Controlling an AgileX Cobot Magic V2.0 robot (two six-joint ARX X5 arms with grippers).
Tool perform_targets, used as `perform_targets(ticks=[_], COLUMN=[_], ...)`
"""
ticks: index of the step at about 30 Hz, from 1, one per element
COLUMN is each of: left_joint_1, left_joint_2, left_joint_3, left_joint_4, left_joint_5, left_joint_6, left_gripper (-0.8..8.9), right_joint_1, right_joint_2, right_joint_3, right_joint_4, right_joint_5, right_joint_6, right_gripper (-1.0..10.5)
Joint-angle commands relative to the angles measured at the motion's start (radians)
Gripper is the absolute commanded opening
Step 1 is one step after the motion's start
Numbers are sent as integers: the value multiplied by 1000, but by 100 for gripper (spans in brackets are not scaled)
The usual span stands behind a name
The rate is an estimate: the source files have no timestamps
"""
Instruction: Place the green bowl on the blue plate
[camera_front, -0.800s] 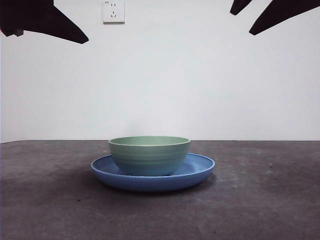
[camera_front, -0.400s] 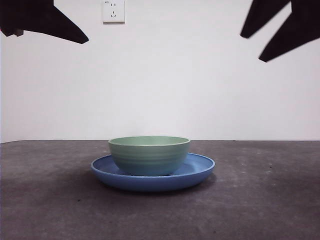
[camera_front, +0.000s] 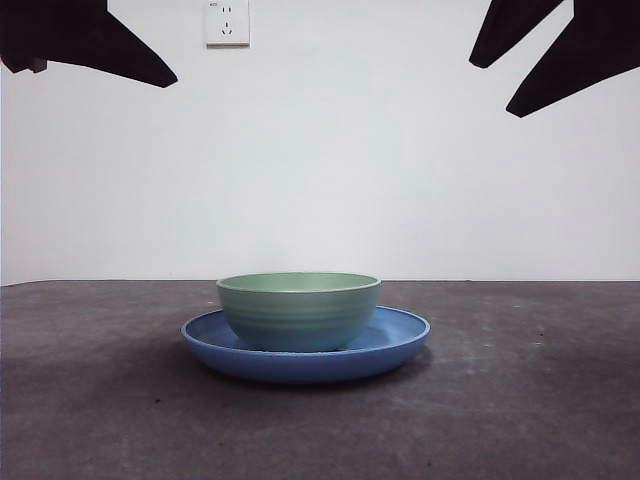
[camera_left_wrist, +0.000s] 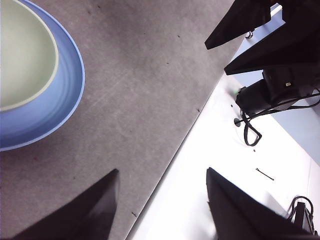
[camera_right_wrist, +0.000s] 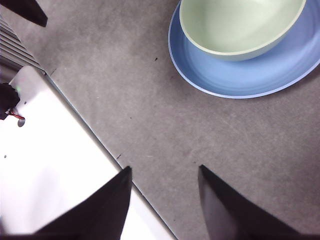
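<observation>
Green bowl (camera_front: 299, 310) sits inside the blue plate (camera_front: 400, 343) at mid-table, hiding the plate's centre. Both wrist views crop the pair at the frame edge. Left gripper (camera_left_wrist: 162, 180) and right gripper (camera_right_wrist: 165, 175) hang high, well apart from the dishes, jaws partly open and holding nothing.

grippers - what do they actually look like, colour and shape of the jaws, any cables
Both grippers are plain matte black with no markings visible. The left gripper and the right gripper each have two flat, wedge-shaped jaws tapering to pointed tips. In the front view they show only as dark angular silhouettes at the top corners. No cables show on the jaws themselves; the left wrist view shows black cables on a device off the table's edge.
</observation>
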Motion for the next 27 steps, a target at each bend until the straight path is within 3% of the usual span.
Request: perform_targets(ticks=[1,2,3,27], left_joint_1=[-8,-8,-8,-8], left_joint_2=[5,5,5,2], left_joint_3=[9,9,9,9], left_joint_4=[8,8,8,11], left_joint_5=[5,5,5,5], left_joint_6=[6,6,6,6], left_gripper=[127,37,3,9], right_joint_1=[10,10,10,10], right_joint_2=[5,5,5,5], right_joint_3=[9,9,9,9], right_joint_4=[10,10,10,33], right_joint_5=[-3,-3,-3,5], right_joint_6=[-8,-9,-10,-8], right_gripper=[66,2,6,6])
